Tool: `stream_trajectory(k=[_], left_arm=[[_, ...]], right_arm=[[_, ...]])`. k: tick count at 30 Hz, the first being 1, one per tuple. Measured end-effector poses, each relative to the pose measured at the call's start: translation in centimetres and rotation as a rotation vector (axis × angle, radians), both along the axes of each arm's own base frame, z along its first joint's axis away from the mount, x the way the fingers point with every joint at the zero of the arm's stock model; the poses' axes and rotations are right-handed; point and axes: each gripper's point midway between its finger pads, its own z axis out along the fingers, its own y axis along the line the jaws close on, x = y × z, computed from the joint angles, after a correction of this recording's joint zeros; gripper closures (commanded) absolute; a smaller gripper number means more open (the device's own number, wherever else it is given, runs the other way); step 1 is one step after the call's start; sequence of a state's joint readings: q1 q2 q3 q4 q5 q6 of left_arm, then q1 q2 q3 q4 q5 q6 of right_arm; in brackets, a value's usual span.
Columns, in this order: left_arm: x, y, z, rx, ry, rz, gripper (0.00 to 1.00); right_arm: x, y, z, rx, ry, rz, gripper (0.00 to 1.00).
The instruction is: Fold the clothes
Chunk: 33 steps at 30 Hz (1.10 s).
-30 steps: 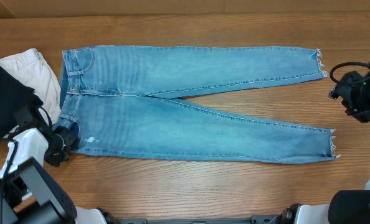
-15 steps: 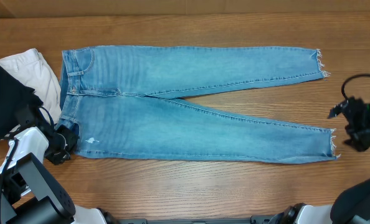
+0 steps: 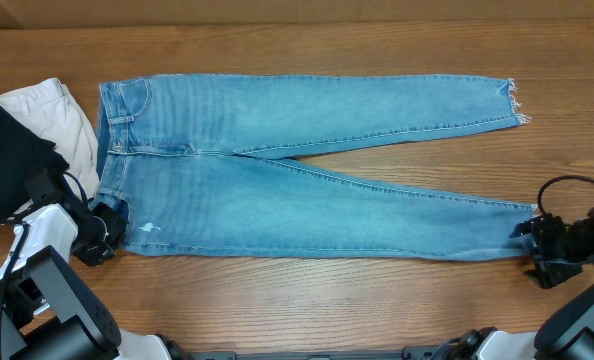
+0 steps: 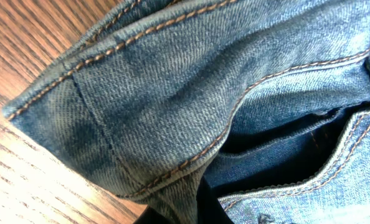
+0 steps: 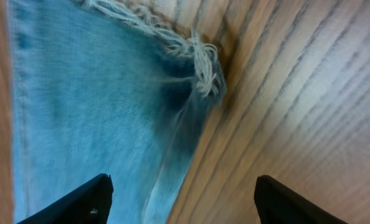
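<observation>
Overhead view: we see the jeans (image 3: 277, 190) spread flat across the middle of the table (image 3: 307, 300), waist toward 9 o'clock and both legs running toward 3 o'clock. The far leg ends near 2 o'clock and the near leg near 4 o'clock. A small white spot (image 3: 147, 226) marks the near hip.

The left gripper (image 3: 105, 232) sits at 8 o'clock on the near waist corner. Its jaws are clenched on the denim, and in its wrist view the stitched waistband (image 4: 141, 81) fills the frame, bunched just above the wood.

The right gripper (image 3: 537, 245) sits at 4 o'clock at the near leg's end. Its fingers (image 5: 79, 202) stand wide apart and grasp nothing, with the frayed hem (image 5: 185, 46) lying ahead of them.

A white garment (image 3: 52, 120) and a black garment (image 3: 7, 170) lie at 9 o'clock, just beside the waist.
</observation>
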<state>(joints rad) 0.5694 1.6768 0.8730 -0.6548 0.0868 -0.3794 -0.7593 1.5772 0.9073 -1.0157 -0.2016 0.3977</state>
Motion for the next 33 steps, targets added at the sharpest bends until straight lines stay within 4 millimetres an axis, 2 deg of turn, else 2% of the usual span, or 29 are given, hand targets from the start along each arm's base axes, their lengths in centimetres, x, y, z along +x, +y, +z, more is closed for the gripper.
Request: stream_trajectory(k=[5, 7, 8, 10, 11, 15, 18, 21, 24, 28, 33], left_arm=[[-0.1, -0.1, 0.0, -0.003, 0.003, 0.000, 0.92], [-0.2, -0.1, 0.0, -0.006, 0.007, 0.000, 0.92], [-0.2, -0.2, 0.0, -0.009, 0.008, 0.000, 0.93], [-0.3, -0.3, 0.0, -0.012, 0.012, 0.000, 0.95], [-0.3, -0.3, 0.0, -0.014, 0.014, 0.000, 0.96], [-0.8, -0.8, 0.0, -0.037, 0.032, -0.002, 0.96], [-1.8, -2.1, 0.1, -0.102, 0.066, -0.008, 0.96], [-3.3, -3.9, 0.3, -0.182, 0.124, -0.015, 0.96], [-4.4, -5.0, 1.2, -0.227, 0.155, -0.033, 0.96], [-4.2, -5.1, 4.3, -0.204, 0.094, -0.065, 0.96], [-2.8, -4.2, 10.9, -0.075, -0.087, -0.088, 0.96]], right_arm=[[0.2, -0.7, -2.2, -0.059, -0.028, -0.034, 0.32], [0.2, -0.9, -2.8, -0.076, -0.039, -0.047, 0.44], [0.4, -1.0, -2.8, -0.086, -0.048, -0.055, 0.56], [0.8, -1.5, -2.9, -0.107, -0.068, -0.062, 0.89], [0.9, -1.6, -2.9, -0.112, -0.071, -0.070, 0.96], [0.9, -1.6, -2.9, -0.109, -0.067, -0.089, 0.96], [0.7, -1.4, -2.5, -0.093, -0.050, -0.094, 0.96], [1.3, -1.7, -0.7, -0.075, -0.046, -0.097, 0.96], [2.5, -2.9, 2.3, -0.081, -0.063, -0.100, 0.96], [4.3, -4.5, 7.3, -0.101, -0.110, -0.108, 0.96], [4.9, -5.9, 12.2, -0.123, -0.155, -0.132, 0.96]])
